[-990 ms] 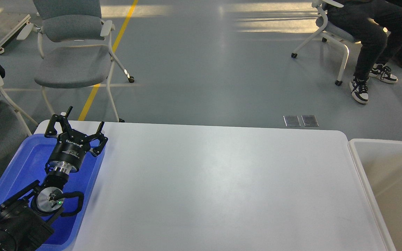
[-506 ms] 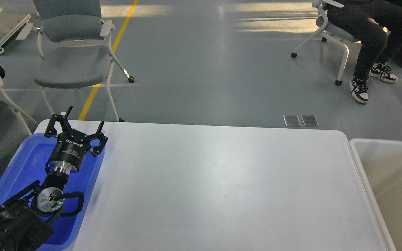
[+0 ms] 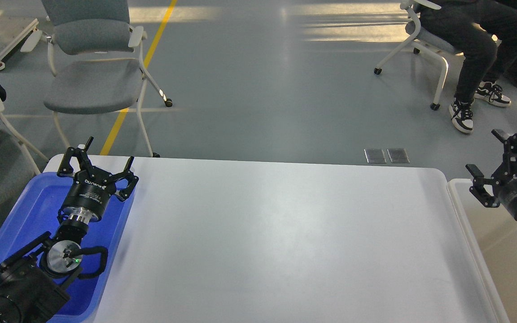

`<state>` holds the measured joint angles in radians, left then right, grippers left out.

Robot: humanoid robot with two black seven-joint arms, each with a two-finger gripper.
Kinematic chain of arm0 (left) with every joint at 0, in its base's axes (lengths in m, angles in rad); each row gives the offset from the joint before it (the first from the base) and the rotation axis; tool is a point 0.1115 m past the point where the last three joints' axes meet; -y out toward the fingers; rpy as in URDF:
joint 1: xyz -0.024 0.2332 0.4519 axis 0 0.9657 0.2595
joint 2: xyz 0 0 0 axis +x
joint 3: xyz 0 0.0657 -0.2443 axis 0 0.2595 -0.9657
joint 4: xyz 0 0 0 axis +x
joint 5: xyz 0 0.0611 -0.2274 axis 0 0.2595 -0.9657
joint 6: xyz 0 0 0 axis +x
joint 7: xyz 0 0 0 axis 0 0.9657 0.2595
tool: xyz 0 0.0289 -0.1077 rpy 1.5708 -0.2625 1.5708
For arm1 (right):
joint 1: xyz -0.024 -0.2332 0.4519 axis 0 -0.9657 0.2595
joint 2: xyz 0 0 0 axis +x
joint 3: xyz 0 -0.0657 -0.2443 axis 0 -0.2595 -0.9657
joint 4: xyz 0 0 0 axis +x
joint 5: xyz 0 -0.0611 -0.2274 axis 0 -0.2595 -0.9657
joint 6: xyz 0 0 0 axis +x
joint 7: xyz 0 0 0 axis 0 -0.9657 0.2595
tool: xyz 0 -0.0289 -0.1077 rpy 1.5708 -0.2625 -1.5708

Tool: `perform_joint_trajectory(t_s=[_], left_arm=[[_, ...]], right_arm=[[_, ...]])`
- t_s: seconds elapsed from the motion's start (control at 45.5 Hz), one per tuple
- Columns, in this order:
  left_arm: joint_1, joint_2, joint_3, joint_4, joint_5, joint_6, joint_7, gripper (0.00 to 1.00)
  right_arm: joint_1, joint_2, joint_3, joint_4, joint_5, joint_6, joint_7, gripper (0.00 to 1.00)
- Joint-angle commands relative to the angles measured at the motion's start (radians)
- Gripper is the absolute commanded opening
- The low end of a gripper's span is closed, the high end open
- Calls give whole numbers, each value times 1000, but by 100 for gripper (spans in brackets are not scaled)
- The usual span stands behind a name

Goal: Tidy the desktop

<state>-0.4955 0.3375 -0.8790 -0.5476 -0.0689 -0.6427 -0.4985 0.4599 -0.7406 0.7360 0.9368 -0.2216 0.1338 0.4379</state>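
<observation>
White desktop [image 3: 276, 242] filled the middle of the view, blue tray [image 3: 29, 211] at its left end, left gripper [image 3: 98, 162] above the tray with fingers spread (nothing between them), right gripper [image 3: 487, 154] over the cream bin [image 3: 460, 211], fingers apart too

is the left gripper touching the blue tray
Cannot tell. In the head view the open left gripper overlaps the blue tray's far right corner, but from this downward angle no contact or gap between them shows plainly.
</observation>
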Motion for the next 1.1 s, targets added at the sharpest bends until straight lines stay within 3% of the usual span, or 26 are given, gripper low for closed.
perform_joint_trajectory(t_s=[0.0,0.088,0.176,0.33,1.078], left_arm=[[0,0,0,0,0,0,0,100],[0,0,0,0,0,0,0,100],[0,0,0,0,0,0,0,100],[0,0,0,0,0,0,0,100],[0,0,0,0,0,0,0,100]], right_arm=[[-75,182,151,100,-127,-132,110,100],[-76,242,154,83,-127,-198,157,100],[-72,279,154,53,-127,-240,163,100],[-60,325,138,-22,-127,-243,165,100],[-78,434,154,-27,-107,-243,165,100]])
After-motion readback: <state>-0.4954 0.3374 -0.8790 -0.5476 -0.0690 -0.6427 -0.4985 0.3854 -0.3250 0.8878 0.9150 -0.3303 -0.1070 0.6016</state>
